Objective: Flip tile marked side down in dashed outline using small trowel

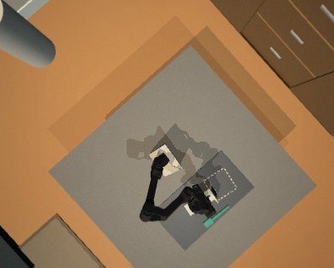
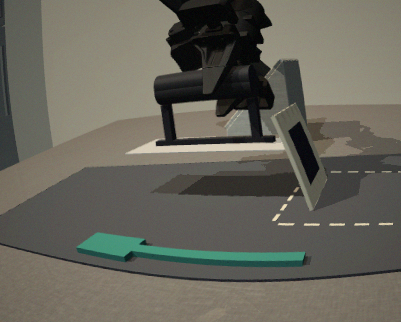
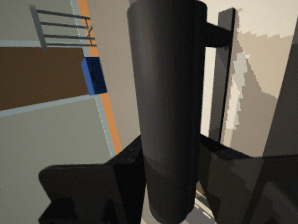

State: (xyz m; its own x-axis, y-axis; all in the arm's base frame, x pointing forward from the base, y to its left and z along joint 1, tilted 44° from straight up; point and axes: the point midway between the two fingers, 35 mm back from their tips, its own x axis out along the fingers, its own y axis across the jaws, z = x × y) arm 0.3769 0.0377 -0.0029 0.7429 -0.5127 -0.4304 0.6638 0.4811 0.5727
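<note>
My gripper (image 1: 201,201) (image 2: 217,92) (image 3: 166,133) is shut on the black cylindrical handle (image 2: 178,87) (image 3: 167,75) of the trowel. The trowel's white blade (image 1: 189,209) (image 2: 147,148) is raised above the mat, its right end beside the tile. The cream tile (image 1: 211,196) (image 2: 292,145) stands steeply on its lower edge at the near left corner of the dashed outline (image 1: 231,177) (image 2: 337,224). Its black marked side faces right, away from the blade, and shows in the exterior view. Whether blade and tile touch is unclear. The wrist view does not show the tile.
A teal flat tool (image 1: 216,217) (image 2: 211,256) lies along the near edge of the dark mat (image 1: 185,241) (image 2: 51,220). A grey wedge-shaped block (image 2: 292,82) stands behind the tile. The arm's base is behind the mat on the grey table (image 1: 92,166).
</note>
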